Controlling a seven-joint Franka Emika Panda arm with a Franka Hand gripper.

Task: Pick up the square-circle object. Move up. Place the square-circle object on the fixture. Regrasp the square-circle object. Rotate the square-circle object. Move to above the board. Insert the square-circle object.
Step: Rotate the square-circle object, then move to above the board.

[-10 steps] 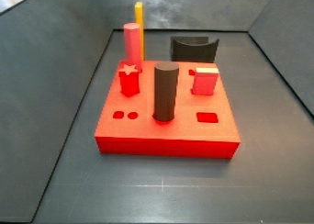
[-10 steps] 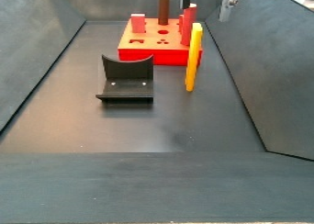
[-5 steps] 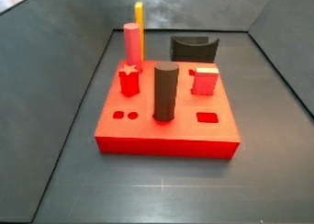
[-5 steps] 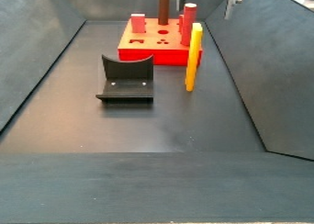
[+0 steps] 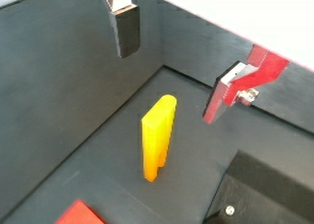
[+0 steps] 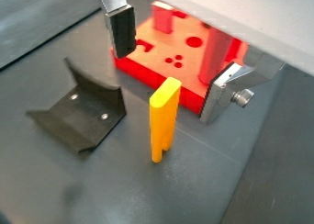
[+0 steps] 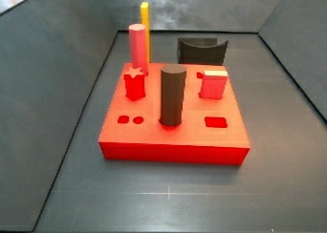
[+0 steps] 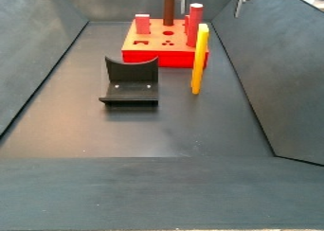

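Square-circle object stands upright, untouched, below the wide-open hand's fingers.

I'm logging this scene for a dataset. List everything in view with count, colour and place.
square-circle object: 1, yellow-orange, upright on the floor beside the board.
fixture: 1, black, on the floor near the board.
board: 1, red, on the floor.
pink peg: 1, upright on the board.
dark cylinder: 1, upright on the board.
red cube: 1, on the board.
star piece: 1, red, on the board.
gripper: 1, silver fingers with dark pads, open above the square-circle object.
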